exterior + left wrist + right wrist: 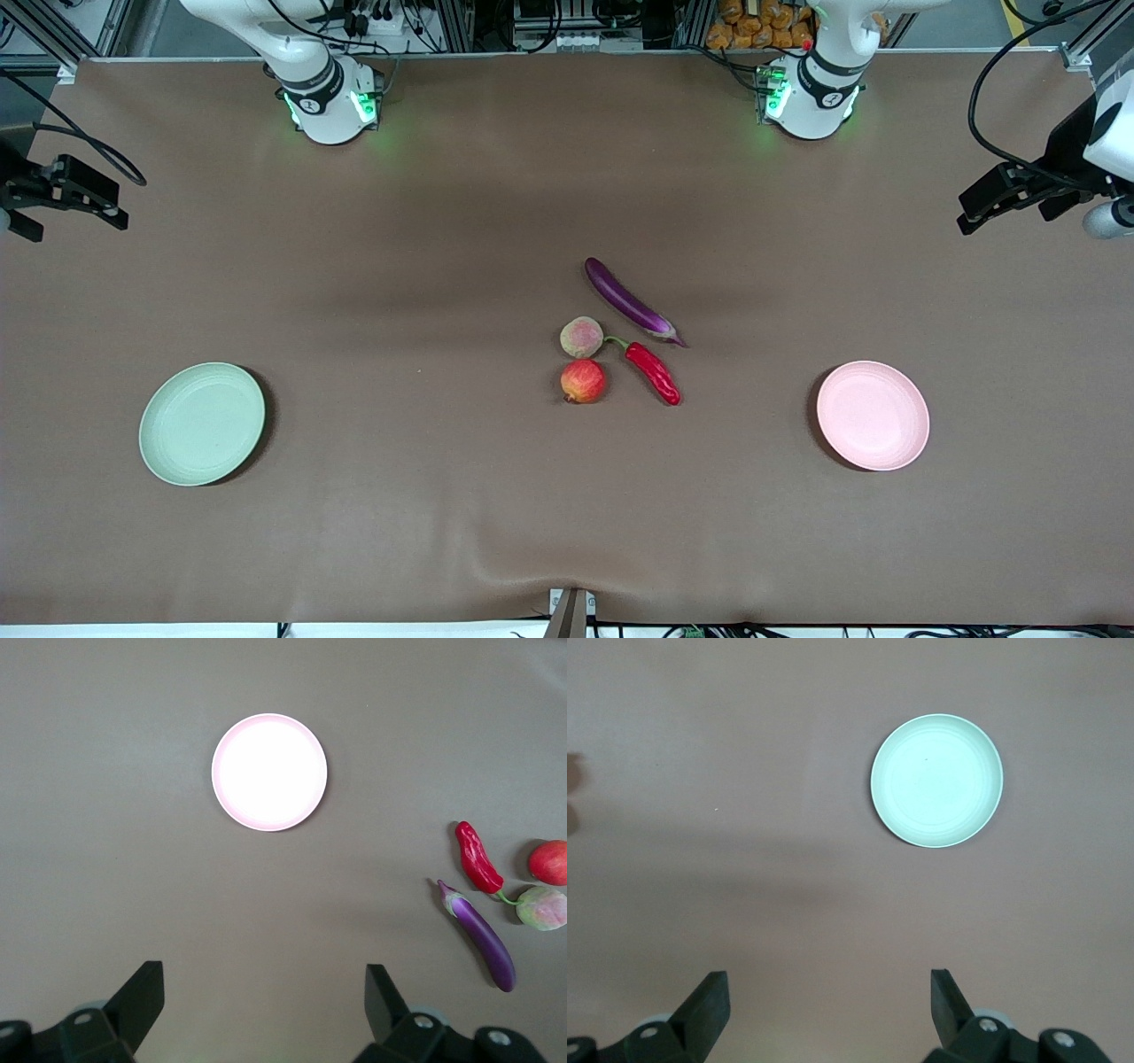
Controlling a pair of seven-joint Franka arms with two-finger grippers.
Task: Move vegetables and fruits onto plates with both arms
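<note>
While both arms wait at the two ends of the surface [443, 496], the produce lies clustered near its middle, well apart from either gripper. The left gripper [266, 1005] hangs with fingers spread wide and empty above bare surface, the pink plate [269, 772] ahead of it. The right gripper [830, 1005] is likewise spread wide and empty, near the green plate [936, 780]. The eggplant [631, 303] lies farthest from the front camera, the chili [654, 371] beside the greenish fruit [582, 337] and the apple [583, 381].
</note>
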